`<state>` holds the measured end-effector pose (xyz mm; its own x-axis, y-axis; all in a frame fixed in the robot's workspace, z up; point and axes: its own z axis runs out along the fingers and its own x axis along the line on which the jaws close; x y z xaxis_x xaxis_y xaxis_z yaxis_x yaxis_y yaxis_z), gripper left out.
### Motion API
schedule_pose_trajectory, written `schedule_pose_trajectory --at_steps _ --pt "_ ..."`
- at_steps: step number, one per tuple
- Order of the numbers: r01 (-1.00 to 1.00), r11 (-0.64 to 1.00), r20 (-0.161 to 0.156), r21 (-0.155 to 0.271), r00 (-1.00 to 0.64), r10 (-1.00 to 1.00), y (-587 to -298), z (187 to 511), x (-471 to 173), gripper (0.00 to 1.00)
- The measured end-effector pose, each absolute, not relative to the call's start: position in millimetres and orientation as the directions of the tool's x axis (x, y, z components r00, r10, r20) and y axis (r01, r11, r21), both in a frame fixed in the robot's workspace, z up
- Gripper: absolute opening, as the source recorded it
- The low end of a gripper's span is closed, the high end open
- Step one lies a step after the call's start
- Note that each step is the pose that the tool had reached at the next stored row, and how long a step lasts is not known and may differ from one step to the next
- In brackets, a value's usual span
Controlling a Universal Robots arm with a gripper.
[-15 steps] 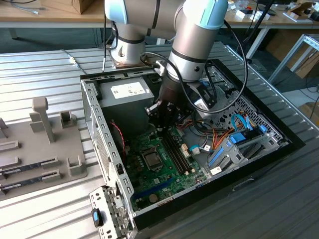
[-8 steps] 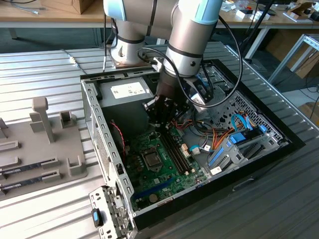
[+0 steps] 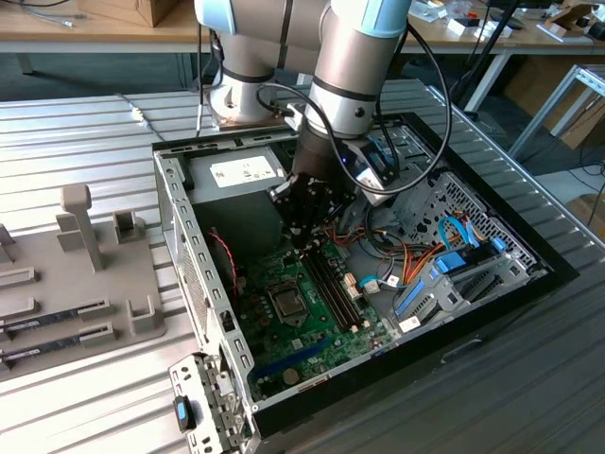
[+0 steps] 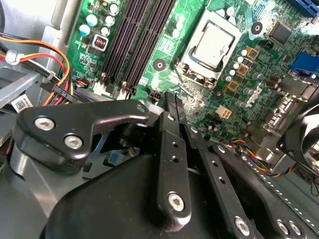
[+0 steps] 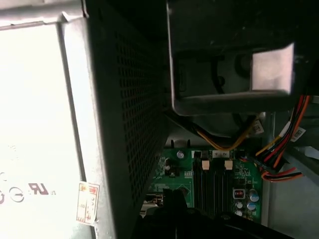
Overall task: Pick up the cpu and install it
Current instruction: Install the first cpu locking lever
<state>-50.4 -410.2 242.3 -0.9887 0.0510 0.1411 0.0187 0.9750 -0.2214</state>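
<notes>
The cpu [image 4: 214, 45], a silvery square chip, lies flat in the socket on the green motherboard [image 4: 249, 94]; in the exterior view the cpu [image 3: 285, 303] sits in the middle of the open computer case. My gripper [image 3: 304, 241] hangs inside the case above the memory slots, behind the socket and apart from the chip. In the second wrist view my gripper [image 4: 170, 95] has its black fingers [image 4: 172, 149] drawn together to a point, almost shut, most likely with something thin between them, a short way off the socket's edge.
The open black case [image 3: 492, 312] lies on a ribbed metal table. The power supply [image 3: 241, 175] fills its back corner, with bundled cables [image 3: 397, 255] and blue connectors on the exterior view's right. A grey fixture tray [image 3: 85, 274] holding memory sticks [image 3: 57, 322] lies on the exterior view's left.
</notes>
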Motion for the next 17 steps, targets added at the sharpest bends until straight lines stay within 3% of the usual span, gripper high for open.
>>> schedule_pose_trajectory --at_steps 14,17 --pt "0.016 0.976 0.147 -0.219 -0.988 0.049 -412.4 246.4 -47.6 0.14" --pt "0.016 0.983 0.149 -0.185 -0.988 0.044 -420.0 246.4 -47.6 0.14"
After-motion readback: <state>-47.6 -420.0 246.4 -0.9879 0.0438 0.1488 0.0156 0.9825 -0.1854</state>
